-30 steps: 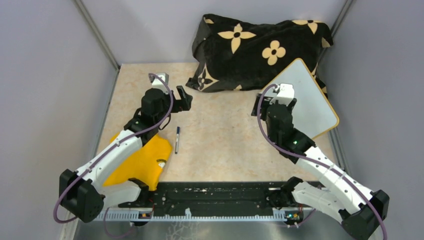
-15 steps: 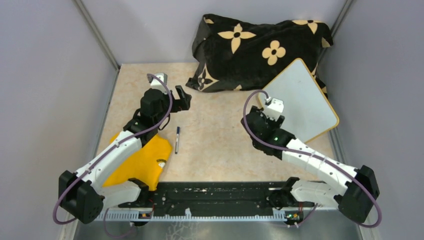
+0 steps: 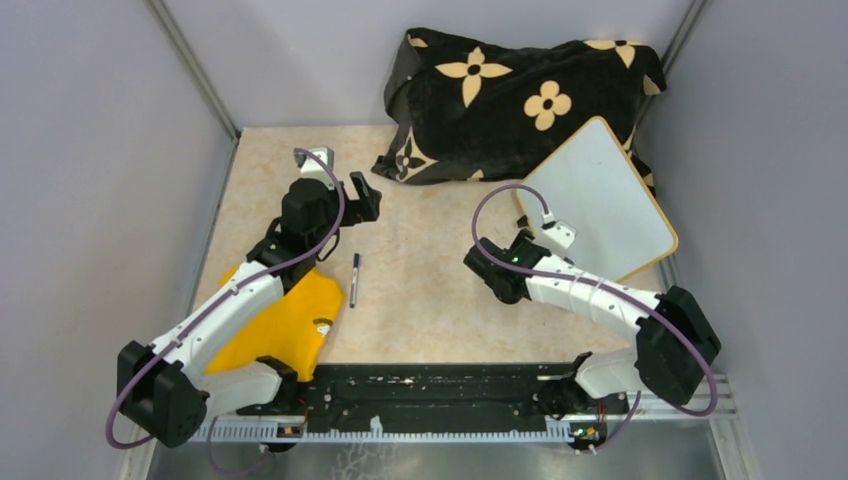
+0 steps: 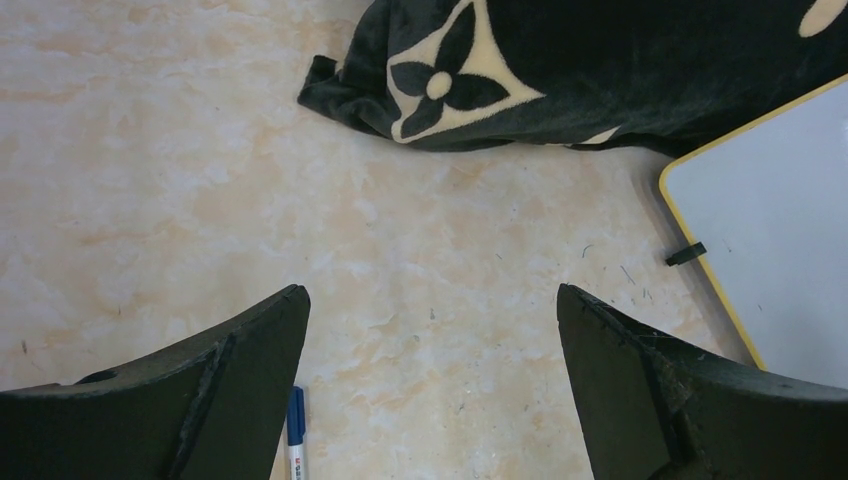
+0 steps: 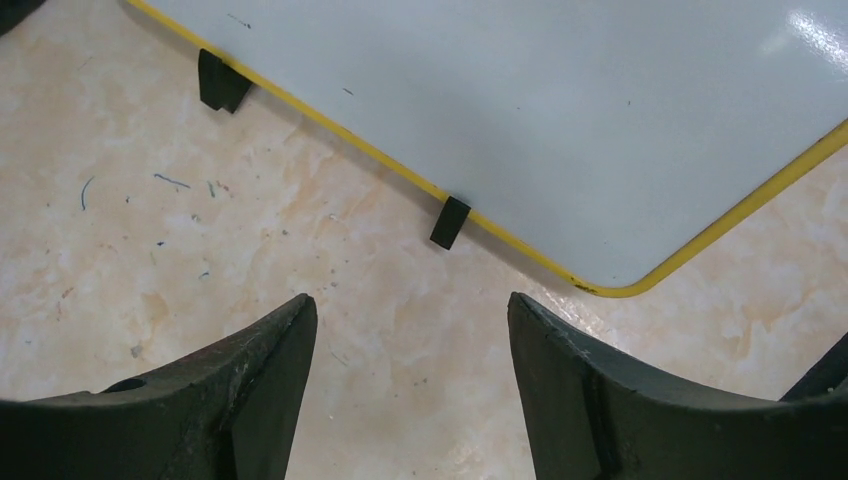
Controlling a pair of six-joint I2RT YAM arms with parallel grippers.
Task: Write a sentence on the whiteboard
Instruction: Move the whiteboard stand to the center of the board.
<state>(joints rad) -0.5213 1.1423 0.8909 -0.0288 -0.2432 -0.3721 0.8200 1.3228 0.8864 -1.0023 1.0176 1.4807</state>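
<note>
The whiteboard (image 3: 600, 200), white with a yellow rim, lies at the right of the table, its far corner on the black flowered cloth (image 3: 520, 90). It also shows in the left wrist view (image 4: 780, 250) and in the right wrist view (image 5: 560, 110), where two black feet (image 5: 450, 222) show on its near-left edge. A blue-capped marker (image 3: 354, 279) lies on the table left of centre, and its cap shows in the left wrist view (image 4: 295, 440). My left gripper (image 3: 366, 200) (image 4: 430, 295) is open and empty, beyond the marker. My right gripper (image 3: 556, 250) (image 5: 410, 300) is open and empty, low over the table beside the board's near-left edge.
A yellow cloth (image 3: 285, 325) lies under my left arm at the front left. The flowered cloth (image 4: 600, 70) is heaped at the back. Grey walls close the cell on the left, back and right. A black rail (image 3: 430, 385) runs along the front.
My right arm has folded back, taking its gripper from over the whiteboard down low over the table by the board's near-left edge. The left arm has hardly moved.
</note>
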